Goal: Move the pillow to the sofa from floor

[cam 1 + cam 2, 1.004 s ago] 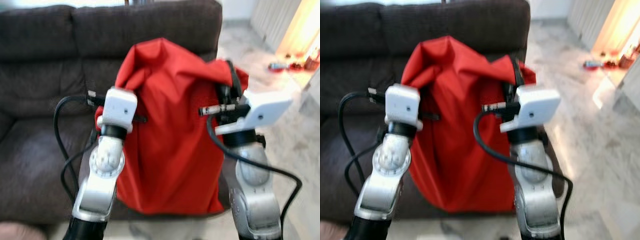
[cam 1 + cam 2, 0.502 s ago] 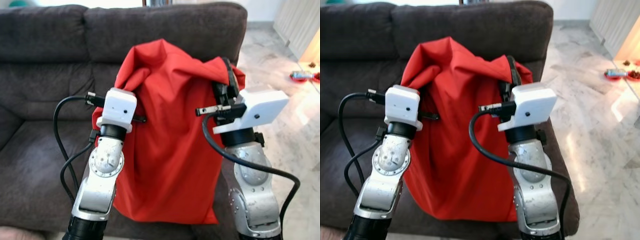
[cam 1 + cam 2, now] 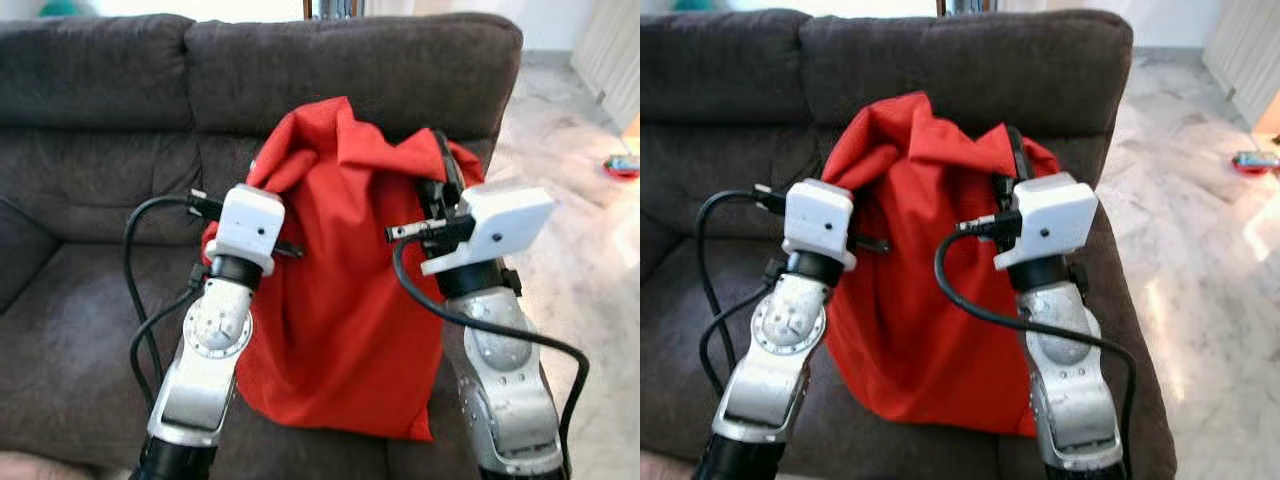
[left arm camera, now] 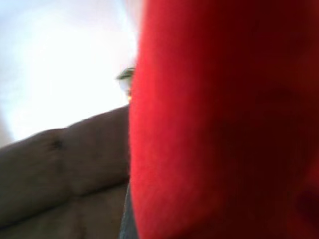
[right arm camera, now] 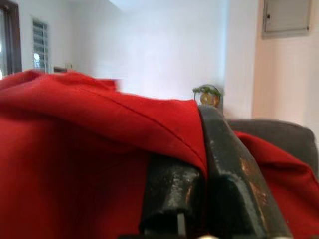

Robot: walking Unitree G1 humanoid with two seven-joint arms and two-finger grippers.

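The red pillow (image 3: 340, 290) hangs in front of the dark grey sofa (image 3: 90, 150), its top level with the backrest and its lower edge low over the seat cushion at the sofa's right-hand end; whether that edge touches the cushion cannot be told.

Right gripper (image 5: 209, 164): the two black fingers are pressed close together with a fold of the red cloth pinched between them, at the pillow's upper right corner. This grip takes cloth only, not the body of the pillow.

Left gripper (image 3: 285, 245): set against the pillow's left flank, on the side toward the middle of the sofa. Its wrist camera sees red cloth up close and no fingers, so how far it is open, and whether it holds anything, cannot be told.

Risks, as judged from this position:
- The pinched fold on the right may slide out under the pillow's weight, since the cover is slack and creased (the filling sags well below the grip).
- If the left side is only pressing and not gripping, the pillow could swing or twist toward the sofa's open right end.
- The pillow hangs near the front edge of the seat. Released here, its bottom could tip forward off the sofa onto the marble floor (image 3: 590, 270).
- A black cable (image 3: 480, 325) loops just beside the pillow and could snag the cloth on withdrawal.
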